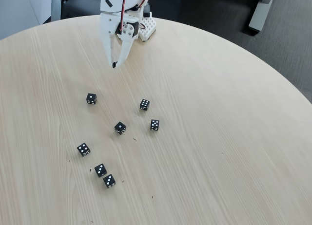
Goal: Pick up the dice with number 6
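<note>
Round pale wood table (pixel 234 137) filling most of the frame, its curved edge running from upper left across the top to the right side; dark floor (pixel 287 45) beyond the edge at upper right.

White gripper (pixel 114 65) at upper centre, hanging above the tabletop, fingers converging to a closed tip, nothing between them. Arm base (pixel 146 26) just behind, near the far table edge.

Seven black dice scattered in the left-centre area, none touching. Dice with number 6 (pixel 145 104) at centre, six pips in two rows of three, below and slightly right of the gripper tip, bare wood between the two. Second die (pixel 154 124) just below and right of it, apparently five pips, though too small to confirm. One-pip die (pixel 120 128) to the lower left of both. Further die (pixel 91 99) at left, level with the six. Four-pip die (pixel 83 149) at lower left. Pair of dice (pixel 100 170) and (pixel 109 181) close together near the bottom.

Whole right half of the table bare; wide open wood also at upper left and between the dice cluster and the near edge.
</note>
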You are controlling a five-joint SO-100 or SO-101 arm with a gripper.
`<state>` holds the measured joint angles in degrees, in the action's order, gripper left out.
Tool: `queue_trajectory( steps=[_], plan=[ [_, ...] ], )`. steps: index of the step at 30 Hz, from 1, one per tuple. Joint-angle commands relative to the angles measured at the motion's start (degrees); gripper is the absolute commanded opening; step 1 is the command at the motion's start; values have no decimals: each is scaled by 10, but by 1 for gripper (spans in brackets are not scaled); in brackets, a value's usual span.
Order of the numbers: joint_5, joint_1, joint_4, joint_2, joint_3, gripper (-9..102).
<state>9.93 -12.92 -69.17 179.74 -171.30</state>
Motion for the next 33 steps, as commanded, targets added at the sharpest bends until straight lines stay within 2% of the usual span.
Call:
queue_trajectory(
  steps=[1, 15, 19, 24, 33],
  plan=[
    [4, -2, 3, -2, 8, 1],
    [4, 4, 3, -2, 8, 1],
    [4, 4, 3, -2, 8, 4],
    [4, 0, 3, -2, 8, 0],
    [18, 5, 5, -8, 8, 0]
  ],
)
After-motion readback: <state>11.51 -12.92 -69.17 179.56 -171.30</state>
